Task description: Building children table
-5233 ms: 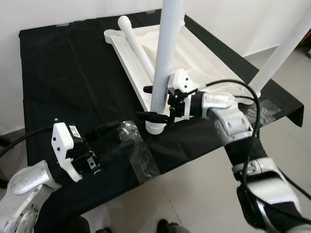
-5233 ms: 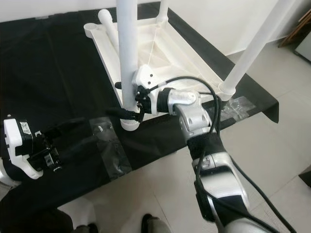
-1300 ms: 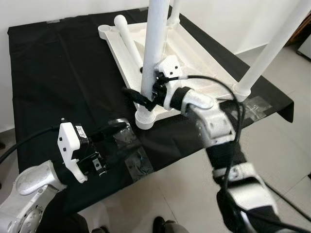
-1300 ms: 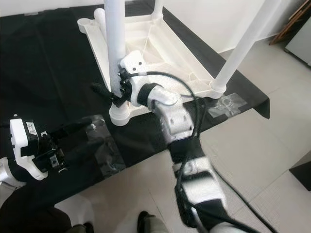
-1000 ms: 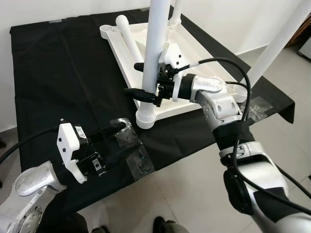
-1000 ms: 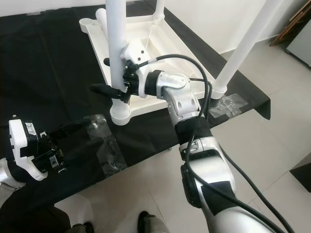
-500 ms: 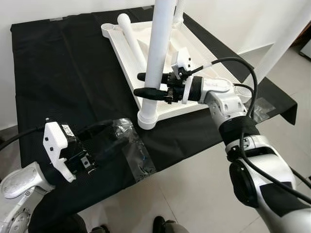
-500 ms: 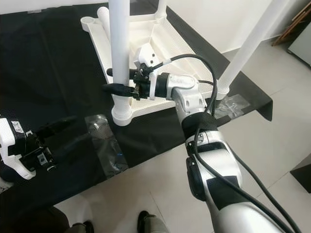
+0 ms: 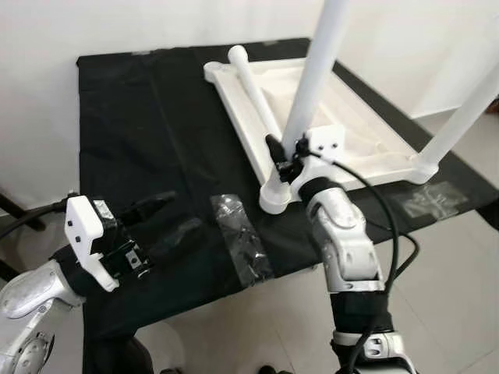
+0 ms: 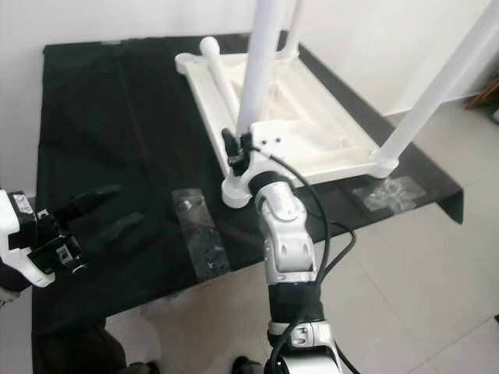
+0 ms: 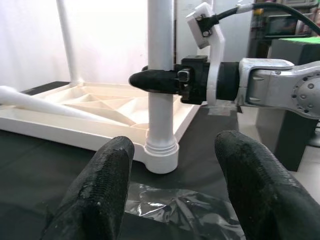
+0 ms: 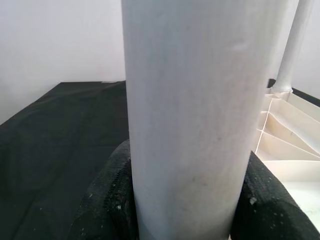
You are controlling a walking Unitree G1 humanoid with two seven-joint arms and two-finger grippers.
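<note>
A black cloth-covered work surface [image 9: 140, 125] is spread out in front, and the white kids' tabletop [image 9: 343, 128] is laid on it upside down, over toward the right side. Three legs are already stood up in their corner sockets, and one loose leg [image 9: 253, 93] is left lying along the tabletop's left edge, so the job looks roughly three quarters done.

The near-corner leg [image 10: 261, 70] is gripped low down by the right gripper [image 10: 234, 156], fingers [image 12: 112, 200] clamped on either side of the tube just above the socket [image 9: 274, 199]. Probably that leg is being twisted or pressed home. Next up, the seating would need to be checked, then the grip let go and the loose leg fetched for the far-left corner.

The left gripper [image 9: 164, 214] is held over the cloth near the front left, spread wide with nothing in it, just beside a strip of clear tape [image 9: 242, 241].

The leg tops are cut off by the frame, and whether the gripped leg is fully seated can't be made out.
</note>
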